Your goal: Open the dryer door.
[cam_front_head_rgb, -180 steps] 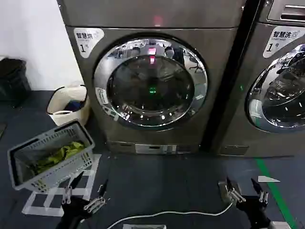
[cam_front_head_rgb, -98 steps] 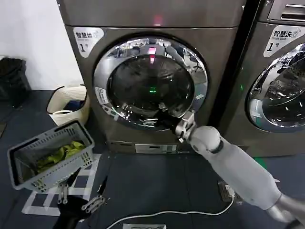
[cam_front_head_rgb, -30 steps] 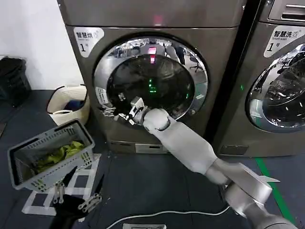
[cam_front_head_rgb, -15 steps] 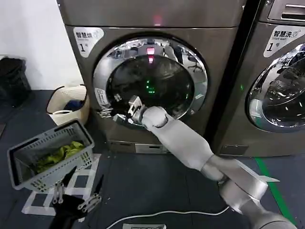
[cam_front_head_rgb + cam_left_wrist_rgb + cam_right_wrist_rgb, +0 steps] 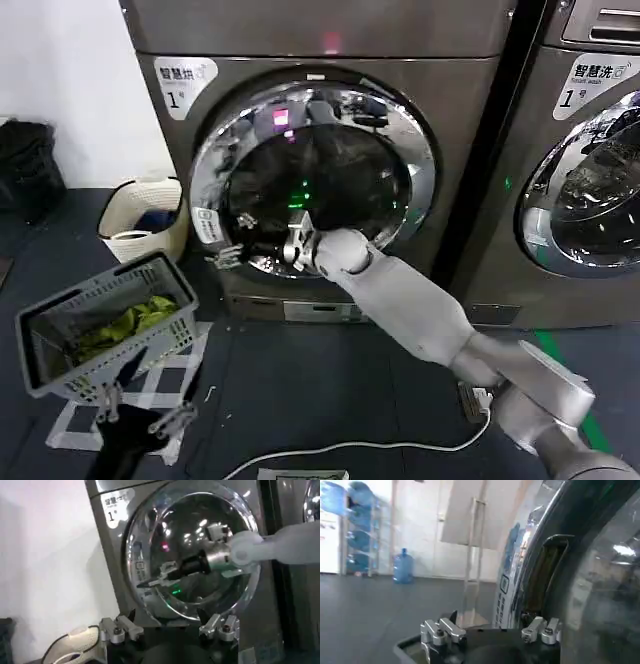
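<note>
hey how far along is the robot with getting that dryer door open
Done: the right gripper has reached the dryer door at its handle side. In hand: the door looks cracked open there, its rim tilted off the dryer front. Left: swinging it wide. The left gripper waits low, near the laundry basket.

Chrome-ringed dark glass dryer door [image 5: 312,170] on grey steel, white right arm [image 5: 420,310], grey basket [image 5: 100,335] with yellow-green cloth [image 5: 120,325].

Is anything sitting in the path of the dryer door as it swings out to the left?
Nothing visible blocks it. The right gripper is at the handle edge of the dryer door. The grey laundry basket and the cream bin sit on the floor farther left.
</note>
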